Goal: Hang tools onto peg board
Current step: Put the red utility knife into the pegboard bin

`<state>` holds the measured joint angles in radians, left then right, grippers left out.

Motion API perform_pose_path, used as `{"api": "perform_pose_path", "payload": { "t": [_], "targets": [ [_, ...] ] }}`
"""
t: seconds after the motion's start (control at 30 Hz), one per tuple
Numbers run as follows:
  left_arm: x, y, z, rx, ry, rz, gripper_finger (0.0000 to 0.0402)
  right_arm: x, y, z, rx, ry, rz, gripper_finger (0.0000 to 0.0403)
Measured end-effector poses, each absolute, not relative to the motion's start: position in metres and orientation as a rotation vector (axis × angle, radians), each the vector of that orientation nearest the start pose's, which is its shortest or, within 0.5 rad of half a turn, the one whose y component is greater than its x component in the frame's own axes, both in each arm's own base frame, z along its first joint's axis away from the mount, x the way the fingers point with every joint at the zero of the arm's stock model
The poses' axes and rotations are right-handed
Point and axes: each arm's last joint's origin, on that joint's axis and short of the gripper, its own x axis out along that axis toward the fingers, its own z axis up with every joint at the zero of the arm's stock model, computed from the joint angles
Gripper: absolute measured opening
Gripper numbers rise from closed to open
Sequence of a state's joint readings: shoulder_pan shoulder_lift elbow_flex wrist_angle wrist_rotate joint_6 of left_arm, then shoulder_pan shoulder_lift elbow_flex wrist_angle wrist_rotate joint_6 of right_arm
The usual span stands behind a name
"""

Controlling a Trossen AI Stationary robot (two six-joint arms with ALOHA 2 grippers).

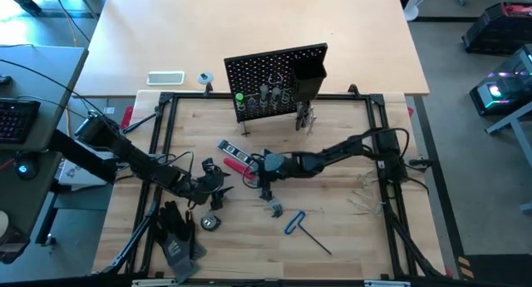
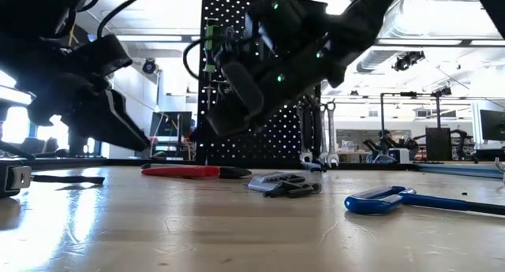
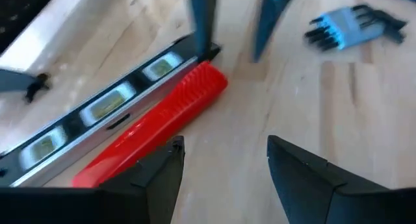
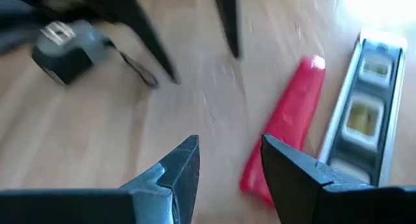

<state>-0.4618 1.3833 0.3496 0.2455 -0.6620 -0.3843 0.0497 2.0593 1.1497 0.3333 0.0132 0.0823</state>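
Two open end effectors, left (image 1: 223,180) and right (image 1: 259,172), flanking red-black flat tool (image 1: 238,160).

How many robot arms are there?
2. The dark left robot arm reaches in from the table's left side, and the dark right robot arm from its right side. None seems hidden.

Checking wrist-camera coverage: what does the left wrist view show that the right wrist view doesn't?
Only the left wrist view shows the blue hex key set. Only the right wrist view shows the tape measure. Both share the red tool beside the level on the wooden table, each seen past its own open pincer, nothing held.
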Motion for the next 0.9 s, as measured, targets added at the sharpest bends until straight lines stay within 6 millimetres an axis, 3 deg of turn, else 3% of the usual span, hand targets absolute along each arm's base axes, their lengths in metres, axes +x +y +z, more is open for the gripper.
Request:
{"api": "perform_pose_path", "payload": {
  "t": [0.2,0.57,0.73,0.9],
  "targets": [
    [0.195,-0.079,0.117,0.046,0.614,0.300,0.0211,0.432,0.007,0.108,0.080,0.607,-0.011,0.0158],
    [0.196,-0.081,0.113,0.037,0.596,0.296,0.0211,0.438,-0.014,0.093,0.139,0.641,-0.072,0.0158],
    [0.196,-0.080,0.112,0.040,0.603,0.297,0.0211,0.433,-0.013,0.083,0.186,0.734,-0.047,0.0158],
    [0.195,-0.079,0.111,0.048,0.607,0.299,0.0211,0.427,0.002,0.081,0.187,0.814,0.005,0.0158]
  ]
}}
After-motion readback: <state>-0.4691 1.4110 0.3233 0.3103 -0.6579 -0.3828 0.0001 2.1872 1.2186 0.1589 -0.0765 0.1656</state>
